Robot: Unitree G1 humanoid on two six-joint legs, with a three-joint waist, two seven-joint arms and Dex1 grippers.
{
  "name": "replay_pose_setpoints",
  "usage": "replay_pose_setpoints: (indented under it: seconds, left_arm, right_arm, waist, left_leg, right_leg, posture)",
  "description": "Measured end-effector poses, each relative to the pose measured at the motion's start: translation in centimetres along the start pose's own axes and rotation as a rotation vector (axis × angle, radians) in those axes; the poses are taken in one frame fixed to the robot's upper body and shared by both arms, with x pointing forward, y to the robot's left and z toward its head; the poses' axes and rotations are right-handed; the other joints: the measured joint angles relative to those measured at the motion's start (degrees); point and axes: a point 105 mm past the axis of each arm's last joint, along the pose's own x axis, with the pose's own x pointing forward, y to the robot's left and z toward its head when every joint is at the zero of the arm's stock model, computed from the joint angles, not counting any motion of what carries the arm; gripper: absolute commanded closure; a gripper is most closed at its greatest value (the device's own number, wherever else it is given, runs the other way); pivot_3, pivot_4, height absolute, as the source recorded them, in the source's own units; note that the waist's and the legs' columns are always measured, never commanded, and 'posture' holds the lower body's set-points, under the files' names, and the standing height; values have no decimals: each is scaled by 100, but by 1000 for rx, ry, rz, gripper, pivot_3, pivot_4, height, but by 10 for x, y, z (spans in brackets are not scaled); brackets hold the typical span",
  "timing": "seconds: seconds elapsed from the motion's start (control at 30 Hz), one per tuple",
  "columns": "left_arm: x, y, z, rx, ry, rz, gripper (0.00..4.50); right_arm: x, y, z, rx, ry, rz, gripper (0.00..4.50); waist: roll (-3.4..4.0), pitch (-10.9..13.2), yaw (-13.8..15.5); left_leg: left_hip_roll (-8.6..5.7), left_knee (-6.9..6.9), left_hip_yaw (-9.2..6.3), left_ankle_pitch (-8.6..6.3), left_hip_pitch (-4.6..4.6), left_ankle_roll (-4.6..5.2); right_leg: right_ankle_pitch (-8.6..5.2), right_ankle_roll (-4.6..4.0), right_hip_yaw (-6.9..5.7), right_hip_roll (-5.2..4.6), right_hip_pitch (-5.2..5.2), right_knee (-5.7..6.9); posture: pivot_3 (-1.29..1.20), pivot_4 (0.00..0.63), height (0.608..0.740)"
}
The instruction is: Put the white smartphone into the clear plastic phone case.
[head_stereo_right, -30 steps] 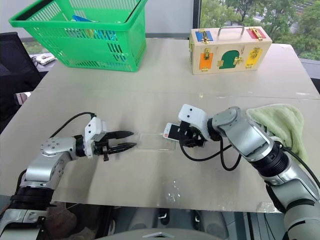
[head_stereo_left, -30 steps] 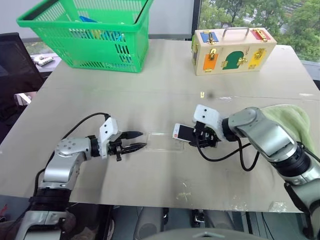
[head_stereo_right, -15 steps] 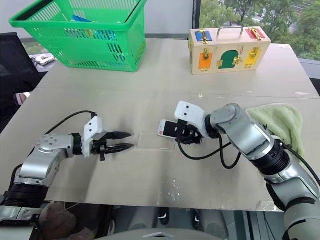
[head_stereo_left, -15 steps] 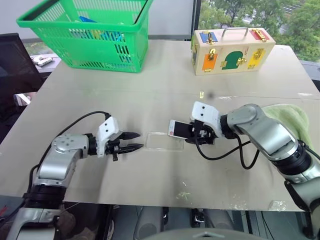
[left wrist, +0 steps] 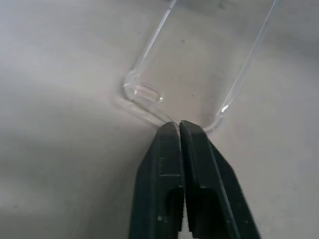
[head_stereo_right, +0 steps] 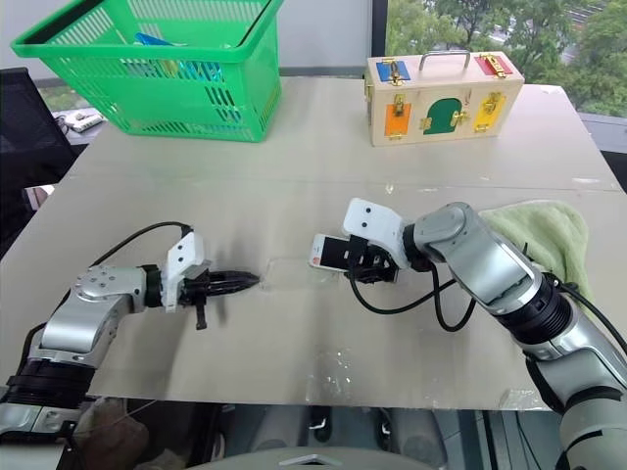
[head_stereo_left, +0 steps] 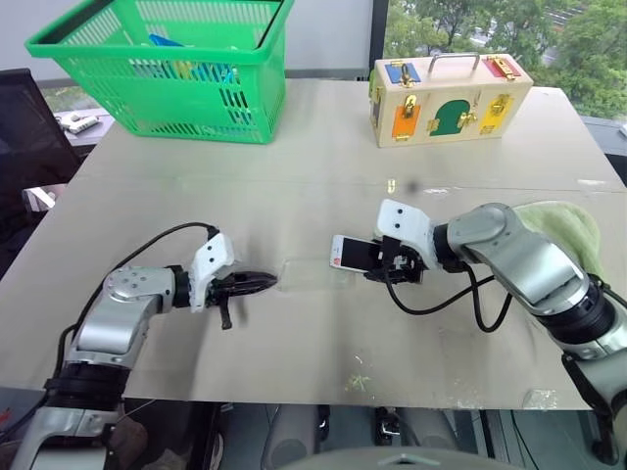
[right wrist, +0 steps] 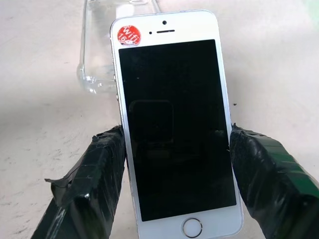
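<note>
We see the left gripper (left wrist: 178,130) with fingers clenched together, tips touching the near end rim of the clear plastic phone case (left wrist: 199,64), which lies flat on the table (head_stereo_left: 294,186). The right gripper (right wrist: 174,149) grasps the white smartphone (right wrist: 174,124) by its long edges, just beside the case's opposite end.

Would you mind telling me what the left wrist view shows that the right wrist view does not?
Left wrist view alone: the left gripper, its black fingers pressed together at the rounded end of the clear plastic phone case, beside an oval cut-out. Right wrist view alone: the white smartphone, screen up with a red sticker, clamped at its long edges in the right gripper. Both share the case and the pale table.
</note>
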Motion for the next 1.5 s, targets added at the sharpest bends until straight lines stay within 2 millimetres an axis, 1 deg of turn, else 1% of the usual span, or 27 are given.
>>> replay_pose_setpoints:
  seconds: [0.3, 0.5, 0.57, 0.7, 0.83, 0.97, 1.07, 1.1, 1.13, 1.2, 1.3, 1.33, 1.43, 1.5]
  left_arm:
    - [-5, -4, -7, -51, 3, -13, 4500]
    - [-2, -3, -6, -48, -1, -7, 4500]
    - [4, -4, -4, -45, -8, -15, 4500]
    - [26, -16, 5, -53, -53, -65, 4500]
    - [43, -23, 12, -51, -78, -104, 4500]
    - [53, -20, 18, -51, -106, -113, 4500]
    - [55, -20, 19, -55, -123, -114, 4500]
    - [53, -20, 19, -59, -130, -114, 4500]
    - [46, -19, 19, -71, -147, -115, 4500]
    - [27, -18, 14, -100, -170, -101, 4500]
    - [-4, -16, 13, -128, -208, -66, 4500]
    - [-7, -16, 14, -125, -214, -65, 4500]
    - [-18, -23, 18, -129, -243, -60, 4500]
    - [-22, -27, 19, -125, -252, -61, 4500]
  right_arm:
    - [0, 0, 1, -8, -5, 1, 1691]
    - [-2, -1, -1, -7, 3, -4, 1691]
    - [-3, -2, -2, -6, 5, -4, 1691]
    - [-4, 0, -2, -8, 5, 2, 1691]
    - [-8, 0, -3, -21, 13, -4, 1691]
    - [-12, -4, -10, -48, 53, -24, 1691]
    - [-9, -3, -15, -97, 81, -13, 1691]
    - [-7, -3, -15, -115, 88, -9, 1691]
    - [-4, -4, -14, -135, 91, 1, 1691]
    - [1, -9, -12, -176, 97, 4, 1691]
    - [10, -16, -8, -216, 99, 14, 1691]
    - [11, -17, -7, -221, 97, 19, 1691]
    - [18, -14, 4, -268, 77, 56, 1691]
    - [21, -12, 8, -299, 80, 78, 1691]
  waist:
    - [0, 0, -4]
    - [0, 0, 6]
    - [0, 0, 30]
    - [0, 0, 74]
    - [-1, 0, 92]
    - [-1, 1, 114]
    - [-2, 1, 86]
    - [-2, 1, 65]
    - [-4, 2, 25]
    - [-6, 4, -52]
    - [-3, 7, -48]
    - [-2, 8, -37]
    - [-2, 9, 3]
    - [-6, 11, 2]
  left_leg:
    - [0, 0, 3, 0, -1, 0]
    - [-1, 1, 2, 0, -1, 0]
    - [-2, 1, 1, 0, 0, 0]
    - [-3, 13, 2, 0, -3, 1]
    - [-2, 15, 0, 0, -3, 1]
    - [-1, 20, 0, 0, -1, 1]
    - [0, 21, 1, 0, 0, 1]
    - [2, 21, 1, 0, 0, 1]
    - [4, 21, 3, 0, -1, 1]
    - [10, 21, 10, 0, 4, 0]
    - [15, 21, 9, 0, 7, -1]
    - [14, 21, 9, 0, 7, -1]
    - [10, 23, 8, 0, 4, -1]
    - [7, 25, 9, -1, 3, -1]
  right_leg:
    - [0, 0, 2, 0, -1, -1]
    - [0, 0, 2, -1, 0, 0]
    - [0, 0, 1, -2, 2, 0]
    - [1, 1, 1, -4, 5, 0]
    - [1, 1, 0, 0, 5, 4]
    - [1, 1, 1, 3, 4, 13]
    - [1, 1, 4, 4, 4, 13]
    - [1, 1, 4, 5, 4, 14]
    - [1, 1, 6, 7, 2, 15]
    - [1, 1, 14, 12, 1, 18]
    - [0, 0, 11, 12, 0, 22]
    - [0, 0, 11, 11, 0, 22]
    - [0, 0, 8, 3, 3, 20]
    - [0, 0, 8, -2, 4, 18]
  posture:
    - [0, 150, 740]
    - [0, 150, 740]
    - [0, 150, 740]
    - [0, 150, 740]
    - [0, 150, 740]
    - [0, 150, 740]
    - [0, 150, 740]
    - [0, 150, 740]
    - [0, 150, 740]
    - [0, 150, 740]
    - [0, 150, 740]
    - [0, 150, 740]
    - [0, 150, 740]
    - [0, 150, 740]
